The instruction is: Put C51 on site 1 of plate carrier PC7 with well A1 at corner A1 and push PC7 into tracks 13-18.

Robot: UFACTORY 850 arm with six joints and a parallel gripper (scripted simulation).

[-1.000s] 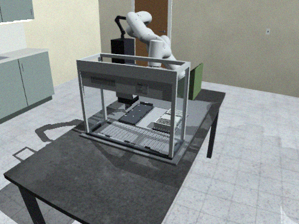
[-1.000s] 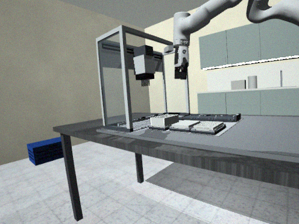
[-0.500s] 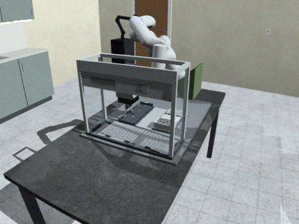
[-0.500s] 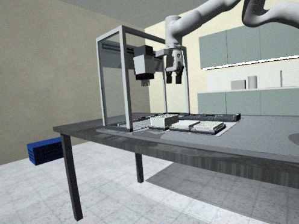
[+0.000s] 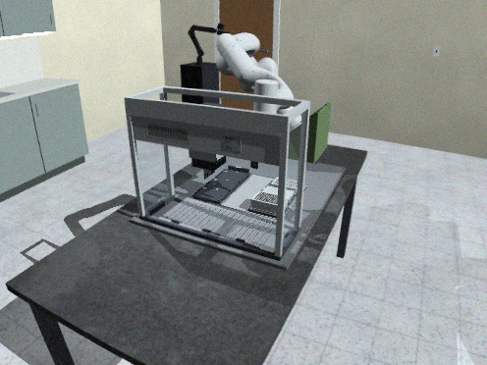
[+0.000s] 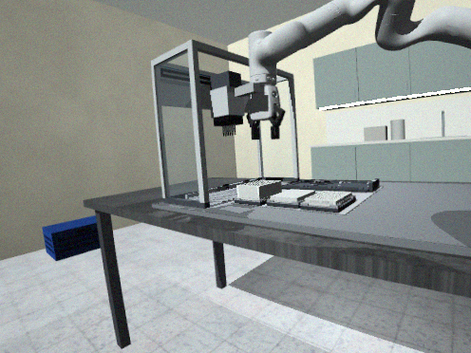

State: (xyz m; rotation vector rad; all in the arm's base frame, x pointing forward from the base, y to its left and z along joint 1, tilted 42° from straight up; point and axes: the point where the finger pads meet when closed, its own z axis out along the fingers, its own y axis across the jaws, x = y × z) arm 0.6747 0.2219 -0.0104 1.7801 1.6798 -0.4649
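Observation:
My gripper [image 6: 265, 130] is open and empty. It hangs high above the table, next to the instrument's front frame and roughly over the instrument end of the nest row. In the top view the instrument's top beam mostly hides it. The deep-well block C51 [image 6: 257, 190] [image 5: 267, 200] sits in the nest nearest the rails. The 384-well plate C16 [image 6: 291, 195] sits in the middle nest. The 96-well plate C15 [image 6: 329, 199] sits in the nest furthest from the rails. The dark plate carrier PC7 [image 5: 222, 183] [image 6: 332, 184] lies on the apron in front of the rails, at a slight angle, with its sites bare.
The instrument's grey frame [image 5: 216, 113] stands over the loading rails [image 5: 221, 222]. A dark pipetting head [image 6: 227, 102] hangs inside it, close to my gripper. A green box [image 5: 318, 131] stands at the back of the table, and a black box [image 5: 198, 80] behind the instrument.

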